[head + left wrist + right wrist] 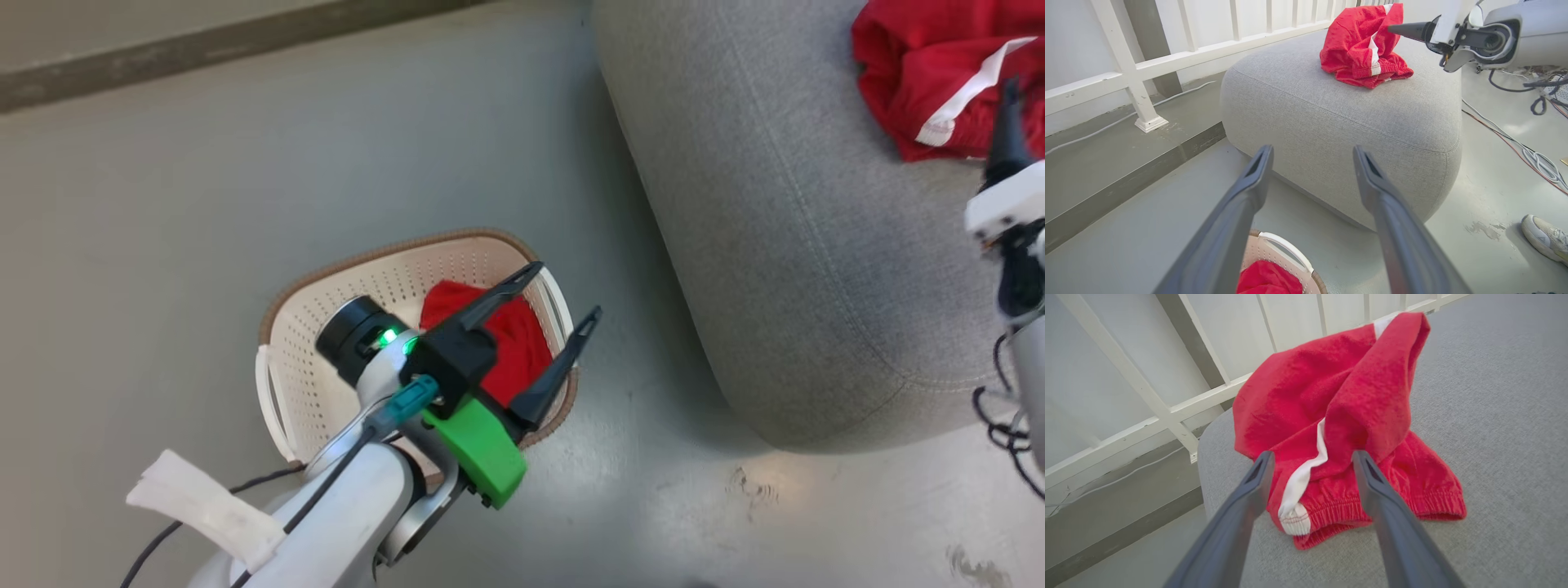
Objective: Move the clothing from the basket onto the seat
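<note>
Left tool (569,288) hangs over the basket (310,384), its two dark fingers spread wide and holding nothing. Cream, perforated and brown-rimmed, the basket stands on the floor (163,245) with one crumpled red garment (522,351) inside. To the right is the big grey seat (775,245), near the basket but apart from it. On its top lies a second red garment (906,73), bunched, with a white stripe and an elastic hem. Right tool (1313,454) sits at that garment's edge, fingers wide apart, gripping nothing.
</note>
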You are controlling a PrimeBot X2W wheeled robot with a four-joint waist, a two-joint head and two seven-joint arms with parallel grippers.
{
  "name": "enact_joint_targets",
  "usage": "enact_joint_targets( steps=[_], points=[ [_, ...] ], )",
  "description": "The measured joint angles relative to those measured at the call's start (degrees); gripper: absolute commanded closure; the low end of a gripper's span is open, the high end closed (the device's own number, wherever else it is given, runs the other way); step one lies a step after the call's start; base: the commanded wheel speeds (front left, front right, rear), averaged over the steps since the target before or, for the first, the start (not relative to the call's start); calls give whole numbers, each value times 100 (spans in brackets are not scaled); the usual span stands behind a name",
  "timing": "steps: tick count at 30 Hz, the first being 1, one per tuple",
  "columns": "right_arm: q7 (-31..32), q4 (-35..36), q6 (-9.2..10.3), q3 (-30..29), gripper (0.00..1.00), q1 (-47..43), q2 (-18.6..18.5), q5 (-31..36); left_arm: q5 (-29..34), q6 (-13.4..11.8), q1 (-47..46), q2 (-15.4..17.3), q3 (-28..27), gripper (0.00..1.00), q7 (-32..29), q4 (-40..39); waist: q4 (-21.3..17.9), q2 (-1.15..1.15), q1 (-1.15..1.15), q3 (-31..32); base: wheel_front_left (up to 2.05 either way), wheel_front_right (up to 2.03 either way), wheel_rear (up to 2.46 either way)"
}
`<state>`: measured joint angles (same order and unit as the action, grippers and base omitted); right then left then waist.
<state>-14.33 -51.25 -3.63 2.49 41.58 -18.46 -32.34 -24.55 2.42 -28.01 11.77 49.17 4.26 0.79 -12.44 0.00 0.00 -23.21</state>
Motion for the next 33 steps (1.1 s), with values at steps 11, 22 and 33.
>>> enact_joint_targets(
  steps=[11, 22, 33],
  points=[
    [-3, 1058, -182, 308, 0, -521, 219, 489, -244, -254, 340, -75, -308, 0, 324, 223, 138, 0, 0, 543, 0, 0, 0],
    [-9, 1959, -234, 710, 0, -1206, 604, 855, -382, -602, 698, -26, -725, 0, 598, 436, 466, 0, 0, 1037, 0, 0, 0],
    [-9, 2608, -235, 1111, 0, -1976, 812, 1169, -654, -800, 1107, 8, -1278, 0, 725, 588, 843, 0, 0, 1538, 0, 0, 0]
  ],
)
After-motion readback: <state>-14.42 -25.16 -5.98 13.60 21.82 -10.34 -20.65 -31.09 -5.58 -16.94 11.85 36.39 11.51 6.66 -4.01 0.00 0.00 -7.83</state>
